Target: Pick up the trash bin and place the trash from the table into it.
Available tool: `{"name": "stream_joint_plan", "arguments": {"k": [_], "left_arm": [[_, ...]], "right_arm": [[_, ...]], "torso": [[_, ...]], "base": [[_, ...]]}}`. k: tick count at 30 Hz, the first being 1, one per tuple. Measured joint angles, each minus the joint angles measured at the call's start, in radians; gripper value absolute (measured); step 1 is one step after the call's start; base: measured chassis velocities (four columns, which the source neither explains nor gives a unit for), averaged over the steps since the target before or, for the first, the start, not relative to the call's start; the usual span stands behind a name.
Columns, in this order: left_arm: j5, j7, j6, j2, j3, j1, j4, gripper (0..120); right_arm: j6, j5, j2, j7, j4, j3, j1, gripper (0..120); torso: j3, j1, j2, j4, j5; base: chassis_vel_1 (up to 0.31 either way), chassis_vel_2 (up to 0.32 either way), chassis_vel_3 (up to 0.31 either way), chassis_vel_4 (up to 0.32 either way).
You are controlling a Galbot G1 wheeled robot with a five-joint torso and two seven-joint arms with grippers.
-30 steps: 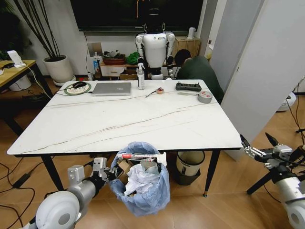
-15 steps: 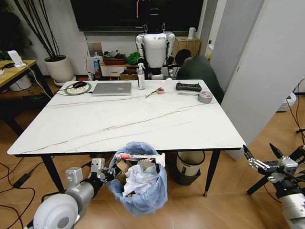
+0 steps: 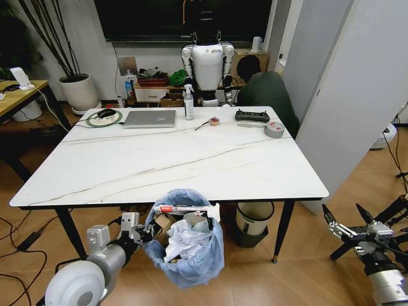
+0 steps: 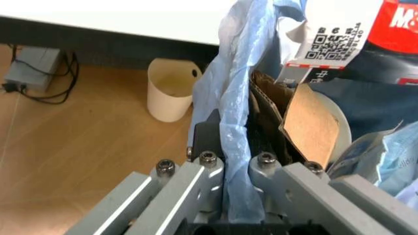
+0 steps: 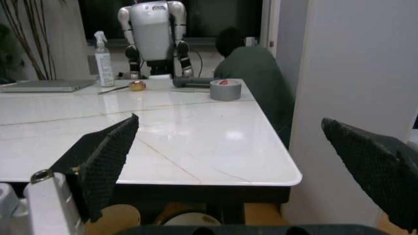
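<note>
The trash bin (image 3: pixel 191 258) with its baggy light-blue liner hangs just below the table's (image 3: pixel 191 166) front edge. My left gripper (image 3: pixel 144 233) is shut on its rim. In the left wrist view the fingers (image 4: pixel 196 181) pinch the blue liner (image 4: pixel 236 122) beside a brown cardboard packet (image 4: pixel 313 122). The trash lies inside the bin: crumpled white paper (image 3: pixel 182 245), cardboard (image 3: pixel 164 222) and a red-and-white wrapper (image 3: pixel 185 208) across the top. My right gripper (image 3: pixel 347 220) stands open and empty, low off the table's front right corner; the right wrist view looks between its pads (image 5: pixel 104 161) along the tabletop (image 5: pixel 196 147).
At the table's far edge sit a silver laptop (image 3: pixel 149 118), a spray bottle (image 3: pixel 189 102), a black controller (image 3: pixel 252 115) and a grey tape roll (image 3: pixel 274 129). A cream bucket (image 3: pixel 255 220) stands under the table. A white partition (image 3: pixel 363 95) rises at the right.
My right gripper has sunk lower beside the table's front right corner, still open. The left gripper and the bin have shifted only slightly to the left.
</note>
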Motion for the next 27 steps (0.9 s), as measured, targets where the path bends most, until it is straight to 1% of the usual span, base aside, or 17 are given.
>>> {"name": "stream_joint_plan", "arguments": {"k": [4,6,7,8,9,10,11,13,17,21,27], "left_arm": [[0.018,0.000,-0.009,-0.005,-0.027,0.046,-0.001,0],[0.043,0.004,-0.025,-0.017,-0.051,0.096,0.001,0],[0.043,0.004,-0.025,-0.017,-0.051,0.096,0.001,0],[0.073,0.024,-0.038,-0.027,-0.075,0.153,0.007,0],[0.091,0.038,-0.052,-0.032,-0.090,0.182,0.013,0],[0.104,0.046,-0.065,-0.040,-0.105,0.207,0.020,0],[0.104,0.046,-0.065,-0.040,-0.105,0.207,0.020,0],[0.132,0.066,-0.089,-0.062,-0.140,0.246,0.031,0],[0.181,0.079,-0.120,-0.092,-0.193,0.269,0.046,0],[0.201,0.069,-0.134,-0.107,-0.219,0.272,0.045,0],[0.246,0.034,-0.164,-0.125,-0.222,0.299,0.043,0]], "right_arm": [[-0.001,0.001,-0.001,0.000,0.000,-0.001,0.001,100],[-0.001,0.001,-0.001,0.000,0.000,-0.001,0.001,100],[-0.001,0.001,-0.001,0.000,0.000,-0.001,0.001,100],[-0.001,0.001,-0.002,0.000,0.000,-0.001,0.001,100],[-0.001,0.001,-0.002,0.000,0.000,-0.001,0.001,100],[-0.001,0.002,-0.002,0.000,0.000,-0.001,0.001,100],[-0.001,0.002,-0.002,0.000,0.000,-0.001,0.001,100],[-0.001,0.002,-0.002,0.000,0.000,-0.001,0.001,100],[-0.002,0.002,-0.003,0.000,0.000,-0.001,0.001,100],[-0.002,0.002,-0.003,0.001,0.000,-0.002,0.002,100],[-0.002,0.003,-0.003,0.001,0.000,-0.002,0.002,100]], "torso": [[0.000,0.000,0.000,0.0000,0.0000],[0.000,0.000,0.000,-0.0001,0.0001],[0.000,0.000,0.000,-0.0001,0.0001],[0.000,0.000,0.000,0.0004,0.0000],[0.000,0.000,0.000,0.0000,0.0000],[0.000,0.000,0.000,0.0003,0.0002],[0.000,0.000,0.000,0.0003,0.0002],[0.000,0.000,0.000,0.0003,-0.0001],[0.000,0.000,0.000,0.0001,0.0000],[0.000,0.000,0.000,0.0000,0.0001],[0.000,0.000,0.000,0.0001,0.0001]], "base": [[0.000,0.000,0.000,0.000],[0.000,0.000,0.000,0.000],[0.000,0.000,0.000,0.000],[0.000,0.000,0.000,0.000],[0.000,0.000,0.000,0.000],[0.000,0.000,0.000,0.000],[0.000,0.000,0.000,0.000],[0.000,0.000,0.000,0.000],[0.000,0.000,0.000,0.000],[0.000,0.000,0.000,0.000],[0.000,0.000,0.000,0.000]]}}
